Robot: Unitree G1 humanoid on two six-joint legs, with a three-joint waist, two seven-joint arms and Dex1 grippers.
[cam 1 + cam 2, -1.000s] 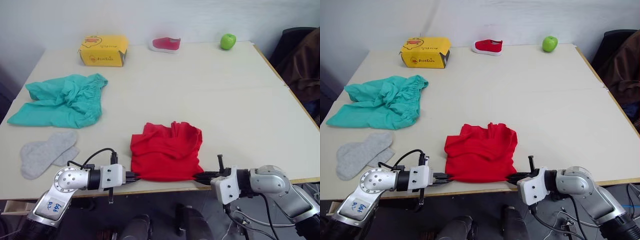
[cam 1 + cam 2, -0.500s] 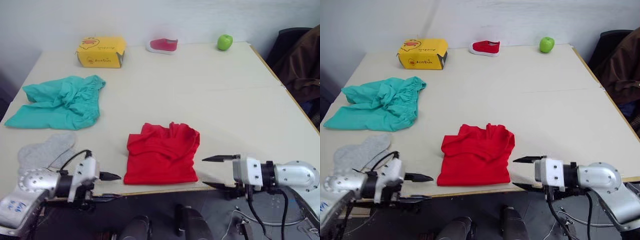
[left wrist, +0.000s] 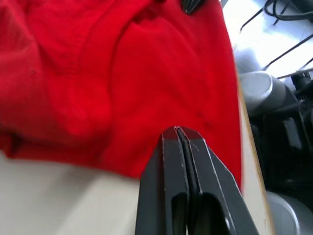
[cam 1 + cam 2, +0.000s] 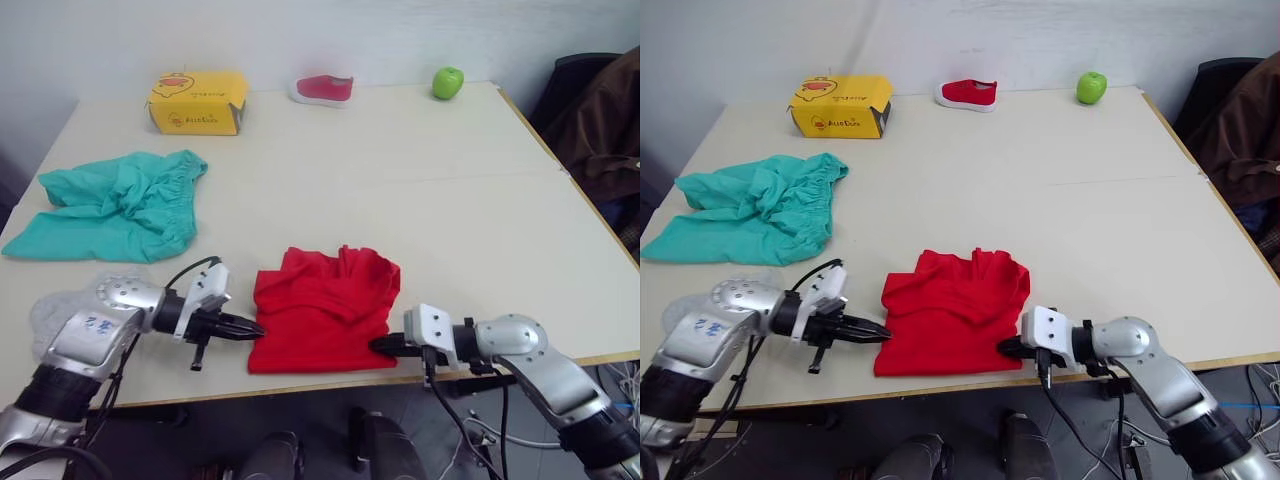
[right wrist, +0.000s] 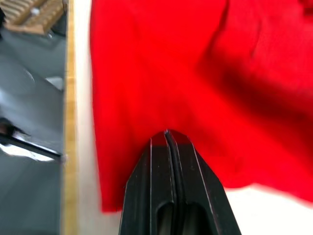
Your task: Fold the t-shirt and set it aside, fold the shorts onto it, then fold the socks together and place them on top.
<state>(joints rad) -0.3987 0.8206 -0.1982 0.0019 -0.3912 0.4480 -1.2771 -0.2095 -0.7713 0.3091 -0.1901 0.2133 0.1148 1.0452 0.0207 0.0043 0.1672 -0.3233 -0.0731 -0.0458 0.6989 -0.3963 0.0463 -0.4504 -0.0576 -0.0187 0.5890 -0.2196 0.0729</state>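
Observation:
The red t-shirt [image 4: 325, 315] lies folded into a rough square near the table's front edge. My left gripper [image 4: 252, 328] is shut, its tip at the shirt's left edge; in the left wrist view the gripper [image 3: 179, 132] sits over the t-shirt [image 3: 98, 73] with no cloth seen between the fingers. My right gripper [image 4: 380, 345] is shut too, its tip against the shirt's front right corner, seen over the cloth [image 5: 195, 73] in the right wrist view. The teal shorts [image 4: 110, 205] lie crumpled at the left. The grey socks [image 4: 48, 312] lie partly hidden behind my left arm.
A yellow box [image 4: 198, 100], a small red-and-white shoe [image 4: 325, 88] and a green apple [image 4: 447, 82] stand along the table's far edge. A dark chair with a brown garment [image 4: 605, 120] is beyond the right edge. The table's front edge [image 4: 320, 378] runs just below the shirt.
Both grippers were open and back off the front edge half a second ago. They have since shut and moved in to the t-shirt's left and right sides. The t-shirt has not moved.

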